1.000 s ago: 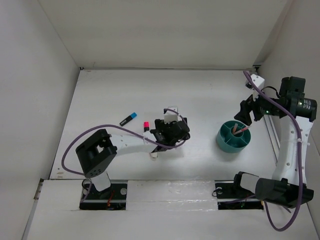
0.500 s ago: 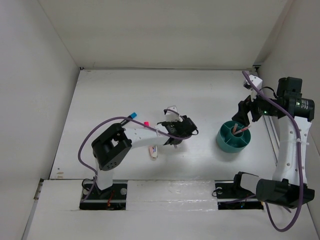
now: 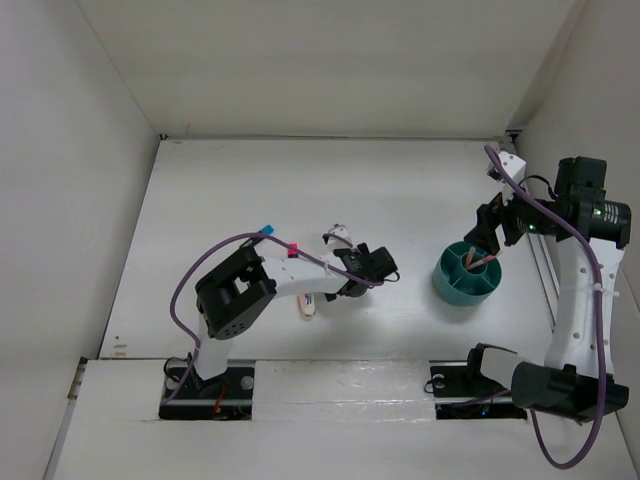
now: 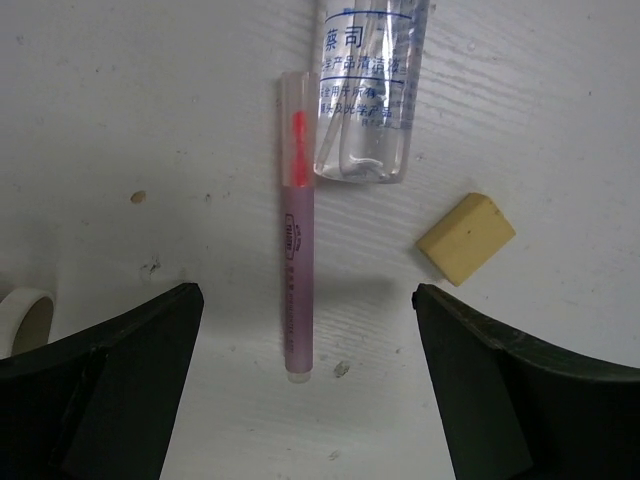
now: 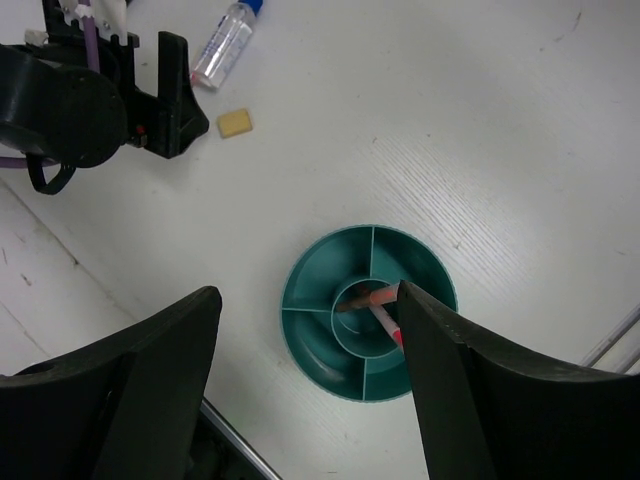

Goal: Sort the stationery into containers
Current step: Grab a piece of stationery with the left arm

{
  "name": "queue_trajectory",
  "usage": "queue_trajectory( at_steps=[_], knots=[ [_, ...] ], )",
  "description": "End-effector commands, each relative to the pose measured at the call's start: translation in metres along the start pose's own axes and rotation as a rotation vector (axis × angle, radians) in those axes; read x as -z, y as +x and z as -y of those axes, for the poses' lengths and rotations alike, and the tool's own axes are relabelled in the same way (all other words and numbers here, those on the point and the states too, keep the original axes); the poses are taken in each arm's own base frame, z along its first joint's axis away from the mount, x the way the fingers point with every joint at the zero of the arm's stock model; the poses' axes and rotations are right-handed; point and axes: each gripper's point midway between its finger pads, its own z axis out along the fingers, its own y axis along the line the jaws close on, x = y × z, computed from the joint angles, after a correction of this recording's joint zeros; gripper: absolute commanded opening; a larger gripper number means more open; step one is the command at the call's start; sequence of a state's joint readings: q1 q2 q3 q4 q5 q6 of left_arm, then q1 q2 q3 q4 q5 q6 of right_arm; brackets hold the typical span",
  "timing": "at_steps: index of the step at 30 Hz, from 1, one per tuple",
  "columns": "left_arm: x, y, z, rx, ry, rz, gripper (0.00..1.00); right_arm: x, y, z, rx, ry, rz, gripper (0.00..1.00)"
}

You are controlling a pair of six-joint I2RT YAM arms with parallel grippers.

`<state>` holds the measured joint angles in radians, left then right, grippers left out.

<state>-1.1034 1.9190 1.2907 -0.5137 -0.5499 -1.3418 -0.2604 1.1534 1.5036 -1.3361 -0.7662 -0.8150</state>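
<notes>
Stationery lies loose near the middle of the tabletop (image 3: 400, 190), a little toward its near edge. We see a thin pink pen (image 4: 295, 240) lying flat, its clear-capped end right against the side of a clear bottle (image 4: 365, 90), which also lies flat. A tan eraser (image 4: 466, 238) sits just beside them, touching neither. Toward the left edge from these, a blue-capped highlighter (image 3: 266, 230) and a pink-capped highlighter (image 3: 293, 247) show little more than their caps past the left arm (image 3: 290, 285). We find the left gripper (image 4: 307, 292) low over the pen, its fingers (image 4: 120, 380) spread wide on either side and clear of it, grasping nothing. Near the right edge stands the teal organiser (image 5: 415, 262), upright, with two thin pens (image 5: 368, 300) leaning in its round centre compartment. Above it hangs the right gripper (image 5: 307, 292), fingers (image 5: 470, 390) released and well apart, holding nothing.
</notes>
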Motion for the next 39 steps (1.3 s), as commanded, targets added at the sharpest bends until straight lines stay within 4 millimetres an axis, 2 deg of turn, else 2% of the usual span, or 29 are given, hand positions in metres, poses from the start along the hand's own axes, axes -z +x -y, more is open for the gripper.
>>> queue_trajectory(
  at_steps=[1, 4, 7, 9, 14, 16, 18, 22, 28, 34, 36, 39],
  knots=[
    [0.008, -0.01, -0.007, 0.098, -0.054, 0.05, 0.83, 0.006, -0.008, -0.007, 0.034, 0.008, 0.032, 0.77],
    [0.007, -0.008, -0.013, 0.104, -0.071, 0.049, 0.81, 0.008, -0.009, -0.008, 0.051, 0.014, 0.038, 0.77],
    [0.006, -0.005, -0.013, 0.119, -0.069, 0.039, 0.71, 0.006, -0.006, -0.008, 0.043, 0.008, 0.032, 0.77],
    [0.004, -0.002, -0.014, 0.12, -0.068, 0.027, 0.58, 0.006, -0.005, -0.01, 0.052, 0.008, 0.032, 0.77],
    [-0.002, 0.003, -0.013, 0.13, -0.071, 0.0, 0.52, 0.006, -0.004, -0.013, 0.054, 0.002, 0.04, 0.77],
    [-0.007, 0.008, -0.02, 0.105, -0.108, -0.003, 0.46, 0.009, -0.005, -0.015, 0.062, 0.008, 0.047, 0.77],
    [-0.008, 0.008, -0.019, 0.111, -0.113, -0.003, 0.37, 0.01, -0.006, -0.017, 0.069, 0.013, 0.051, 0.77],
    [-0.008, 0.011, -0.022, 0.107, -0.133, -0.013, 0.27, 0.008, -0.006, -0.017, 0.069, 0.006, 0.058, 0.77],
    [-0.013, 0.02, -0.028, 0.08, -0.16, -0.035, 0.21, 0.012, -0.012, -0.021, 0.09, 0.006, 0.086, 0.77],
    [-0.02, 0.03, -0.035, 0.048, -0.179, -0.081, 0.0, 0.012, -0.013, -0.023, 0.09, 0.0, 0.092, 0.77],
    [-0.021, 0.037, -0.041, 0.044, -0.189, -0.107, 0.0, 0.011, -0.014, -0.024, 0.091, -0.007, 0.099, 0.77],
    [-0.017, 0.035, -0.042, 0.051, -0.177, -0.107, 0.0, 0.011, -0.014, -0.024, 0.091, -0.007, 0.099, 0.77]
  ],
)
